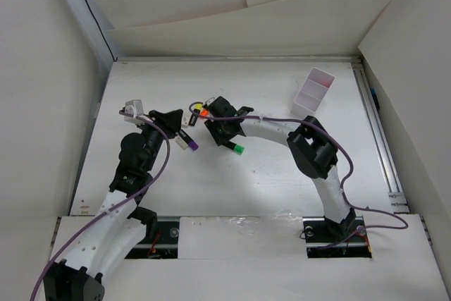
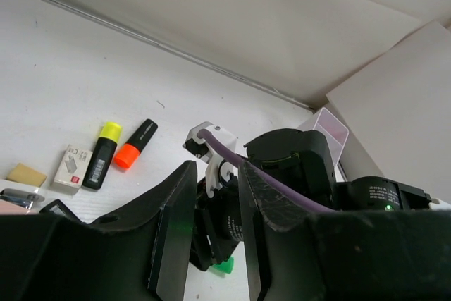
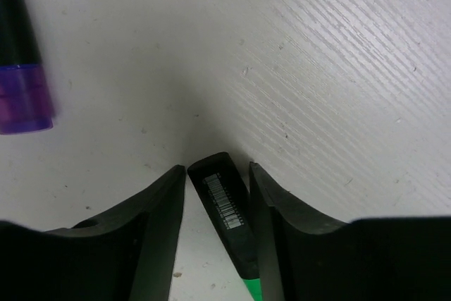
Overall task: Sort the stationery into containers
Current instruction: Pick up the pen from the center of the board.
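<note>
**A:** What are you doing on the right?

**B:** I'm setting the right gripper (image 3: 217,173) around the green marker (image 3: 227,209), which is lying on the table (image 1: 282,181) at the wrist view's lower centre. The jaws are sitting narrow, hugging both its sides. I cannot tell if they're really pinching. The marker is lying skewed between them, so I'm thinking: square the wrist, squeeze mid-body, lift straight, then head for the tray (image 1: 313,89) at the overhead view's upper right, well apart.

**A:** And the left?

**B:** The left gripper (image 1: 174,119) is hovering slightly parted, holding nothing, near the right one, so I'm watching for a bump.

**A:** Counts?

**B:** I'm counting four markers: the green one, the purple marker (image 3: 21,61), the yellow marker (image 2: 102,153) and the orange marker (image 2: 137,144). There is one tray with three compartments.
</note>
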Robot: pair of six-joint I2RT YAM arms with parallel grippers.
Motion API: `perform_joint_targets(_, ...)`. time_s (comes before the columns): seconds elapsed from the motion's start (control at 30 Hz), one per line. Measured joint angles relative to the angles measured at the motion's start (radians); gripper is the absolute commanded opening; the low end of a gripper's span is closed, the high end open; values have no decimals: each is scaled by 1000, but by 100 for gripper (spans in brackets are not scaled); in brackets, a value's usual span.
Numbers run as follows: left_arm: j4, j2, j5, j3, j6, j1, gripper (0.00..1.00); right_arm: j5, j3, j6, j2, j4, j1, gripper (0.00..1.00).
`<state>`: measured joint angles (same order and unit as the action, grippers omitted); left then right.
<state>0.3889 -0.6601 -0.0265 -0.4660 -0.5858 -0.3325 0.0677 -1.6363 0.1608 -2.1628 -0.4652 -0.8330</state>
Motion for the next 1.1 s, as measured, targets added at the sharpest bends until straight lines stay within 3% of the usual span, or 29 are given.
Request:
perform_joint_targets(0.23, -2, -39, 0, 0, 0, 1, 27, 20, -7, -2, -4, -6, 0, 19)
perform_joint_targets(0.53, -2, -48, 13, 0, -1, 1, 27, -4, -1, 9, 3, -1, 19, 6)
perform_joint_targets(0.63, 0, -59, 27, 0, -5, 1, 27, -34, 24, 35, 43, 10, 56, 6)
perform_joint_targets(0.83, 7, -83, 51, 0, -8, 1, 28, -76, 69, 129, 202, 87, 228, 4)
perform_joint_targets(1.1, 28, -130, 108, 0, -8, 1, 28, 20, 80, 303, 383, 254, 600, 3)
